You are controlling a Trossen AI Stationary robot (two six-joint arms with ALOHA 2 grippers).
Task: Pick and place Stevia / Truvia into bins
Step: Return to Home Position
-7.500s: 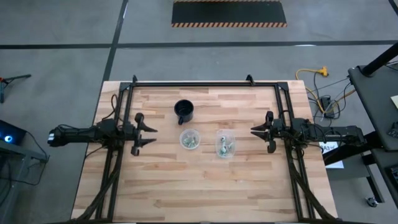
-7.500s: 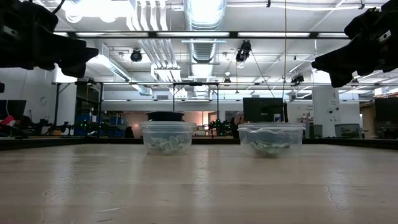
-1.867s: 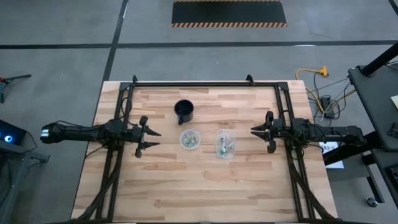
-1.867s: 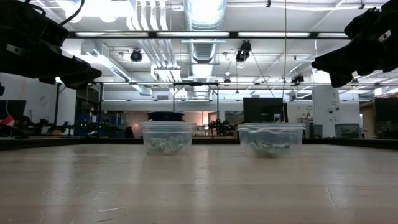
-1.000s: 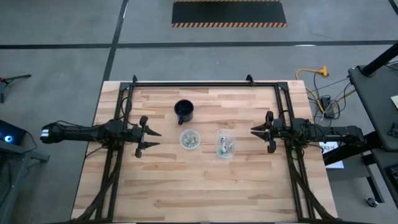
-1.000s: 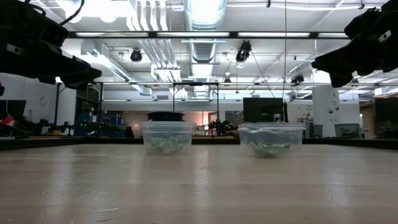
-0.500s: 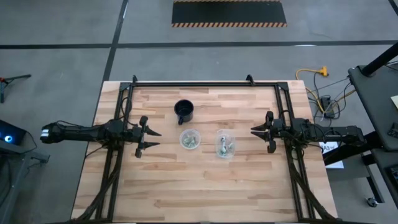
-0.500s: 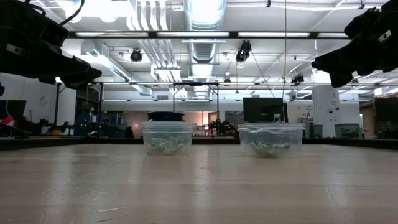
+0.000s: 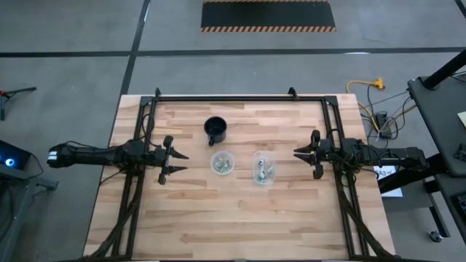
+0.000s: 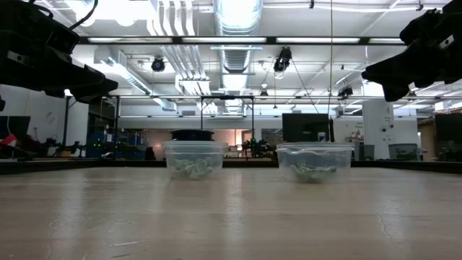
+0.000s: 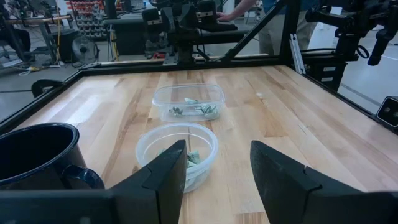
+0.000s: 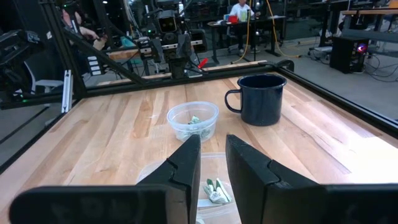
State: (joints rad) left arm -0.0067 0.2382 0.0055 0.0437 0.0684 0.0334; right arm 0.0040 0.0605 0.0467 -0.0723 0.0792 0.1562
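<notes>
Two clear plastic cups stand side by side mid-table: the left cup [image 9: 222, 162] [image 10: 193, 159] and the right cup [image 9: 263, 167] [image 10: 314, 160]. Green-and-white packets lie inside both, in the left cup [image 11: 194, 158] and the right cup [image 12: 216, 190]. None shows on the bare wood. My left gripper [image 9: 178, 163] [image 11: 217, 149] hovers open above the table, left of the left cup, pointing at it. My right gripper [image 9: 302, 156] [image 12: 212, 142] hovers to the right of the right cup, pointing at it, with a narrow gap between its fingers.
A black mug [image 9: 215, 129] [image 12: 258, 99] with a handle stands behind the left cup, toward the far edge. A black metal frame [image 9: 240, 97] runs along the table's far and side edges. Bare wood [image 9: 240, 218] spans the near half. People sit at benches beyond the table [image 12: 239, 9].
</notes>
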